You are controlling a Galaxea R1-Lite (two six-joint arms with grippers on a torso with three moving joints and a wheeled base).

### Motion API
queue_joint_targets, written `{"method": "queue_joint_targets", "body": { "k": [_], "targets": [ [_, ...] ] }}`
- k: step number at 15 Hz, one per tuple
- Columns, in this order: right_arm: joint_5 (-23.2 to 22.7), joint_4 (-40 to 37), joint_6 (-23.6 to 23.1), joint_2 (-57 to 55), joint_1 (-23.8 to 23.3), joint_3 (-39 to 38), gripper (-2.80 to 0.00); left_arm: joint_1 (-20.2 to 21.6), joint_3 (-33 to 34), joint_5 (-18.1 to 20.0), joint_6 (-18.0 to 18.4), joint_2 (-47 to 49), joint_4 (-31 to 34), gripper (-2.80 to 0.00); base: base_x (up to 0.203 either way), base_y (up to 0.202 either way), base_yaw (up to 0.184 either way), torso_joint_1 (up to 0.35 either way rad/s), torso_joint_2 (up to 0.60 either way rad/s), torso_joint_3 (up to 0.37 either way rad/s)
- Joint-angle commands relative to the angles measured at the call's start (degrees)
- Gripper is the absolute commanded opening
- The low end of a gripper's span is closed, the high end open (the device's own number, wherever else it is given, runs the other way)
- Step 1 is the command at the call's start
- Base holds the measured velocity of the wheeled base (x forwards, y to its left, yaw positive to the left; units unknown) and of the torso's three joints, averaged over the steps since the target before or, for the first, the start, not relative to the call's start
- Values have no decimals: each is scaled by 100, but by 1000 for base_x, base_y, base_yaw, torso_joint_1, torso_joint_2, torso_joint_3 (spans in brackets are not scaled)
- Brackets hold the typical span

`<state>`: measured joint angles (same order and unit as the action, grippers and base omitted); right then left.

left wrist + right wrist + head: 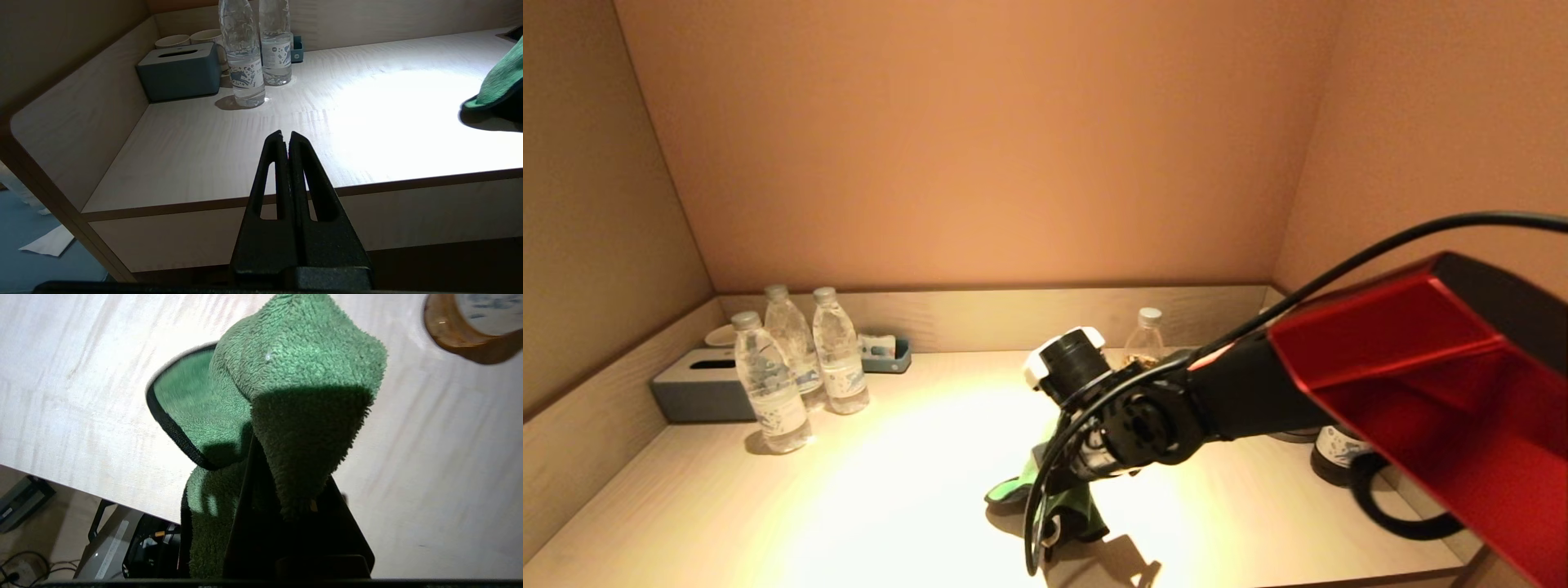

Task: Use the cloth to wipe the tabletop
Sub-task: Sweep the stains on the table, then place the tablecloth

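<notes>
The right gripper (286, 490) has its fingers clamped on the green cloth (286, 384), which drapes over them onto the tabletop (429, 465); wiping seems underway, next calling for a pressed sweep, while the left gripper (286, 136) hangs pinched together off the front edge.

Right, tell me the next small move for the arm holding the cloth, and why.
Probably sweep the right end effector toward the robot's right, carrying the green cloth toward the right end of the tabletop. The cloth is gripped and drapes onto the wood near the front edge, and open surface lies to its right.
</notes>
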<state>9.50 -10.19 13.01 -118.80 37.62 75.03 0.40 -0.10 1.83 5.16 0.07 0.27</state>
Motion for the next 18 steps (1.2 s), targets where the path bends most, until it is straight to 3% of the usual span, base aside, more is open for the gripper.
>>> {"method": "queue_joint_targets", "body": {
  "k": [1, 5, 10, 18],
  "targets": [
    [39, 149, -18, 905, -310, -341, -280, 4, 1, 2, 3, 1, 0, -280, 0, 0, 0, 0, 0, 0],
    [62, 497, -293, 2023, -1522, -1186, -280, 4, 10, 2, 3, 1, 0, -280, 0, 0, 0, 0, 0, 0],
    [-12, 1306, -945, 2415, -2808, -2040, -280, -5, 1, 2, 3, 1, 0, -280, 0, 0, 0, 0, 0, 0],
    [-142, 2103, -1046, 1441, -3624, -2142, -280, 4, 1, 2, 3, 1, 0, -280, 0, 0, 0, 0, 0, 0]
  ]
}}
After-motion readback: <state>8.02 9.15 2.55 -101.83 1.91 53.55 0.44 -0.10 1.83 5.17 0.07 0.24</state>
